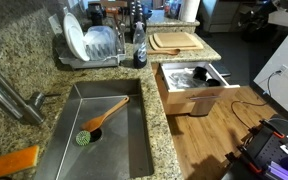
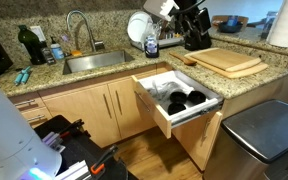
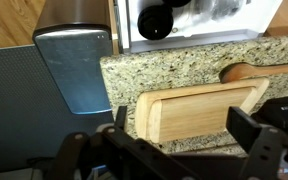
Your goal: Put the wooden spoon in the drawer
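The white arm (image 2: 165, 8) comes in from above, its last link bent down to the dark gripper (image 2: 194, 28). In the wrist view the gripper points downward, its fingers (image 3: 252, 135) spread wide apart, with nothing held between them.

Granite counter (image 1: 24, 45), wood cabinets (image 2: 84, 115), wood floor (image 1: 214, 130)
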Motion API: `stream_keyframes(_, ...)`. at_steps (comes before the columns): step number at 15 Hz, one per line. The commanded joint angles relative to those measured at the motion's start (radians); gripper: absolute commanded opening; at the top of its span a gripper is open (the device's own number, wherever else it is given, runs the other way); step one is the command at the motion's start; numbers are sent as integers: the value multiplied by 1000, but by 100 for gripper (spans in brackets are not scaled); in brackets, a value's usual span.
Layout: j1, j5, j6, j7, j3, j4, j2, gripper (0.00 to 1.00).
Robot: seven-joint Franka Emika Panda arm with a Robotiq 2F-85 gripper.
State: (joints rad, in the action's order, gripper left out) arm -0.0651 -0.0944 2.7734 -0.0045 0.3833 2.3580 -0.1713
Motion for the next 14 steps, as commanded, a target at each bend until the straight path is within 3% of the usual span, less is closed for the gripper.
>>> stream_keyframes(1, -39, -23, -1, -11, -51, -9, 10, 100)
stream_keyframes(2, -55, -8, 7, 36, -63, -11, 16, 100)
stream_keyframes(3, 42, -159, 11, -33, 13, -32, 22, 100)
stream_keyframes(4, 84, -251, 5, -37, 43, -65, 41, 100)
stream_keyframes(6, 247, -420, -60, -119, 168, -177, 58, 100)
stream_keyframes(10, 471, -762, -236, -257, 369, -412, 130, 100)
stream_keyframes(11, 494, -844, -310, -294, 400, -462, 166, 100)
stream_keyframes(13, 477, -1009, -455, -338, 433, -542, 288, 100)
stream_keyframes(14, 284, -1063, -531, -333, 270, -567, 350, 100)
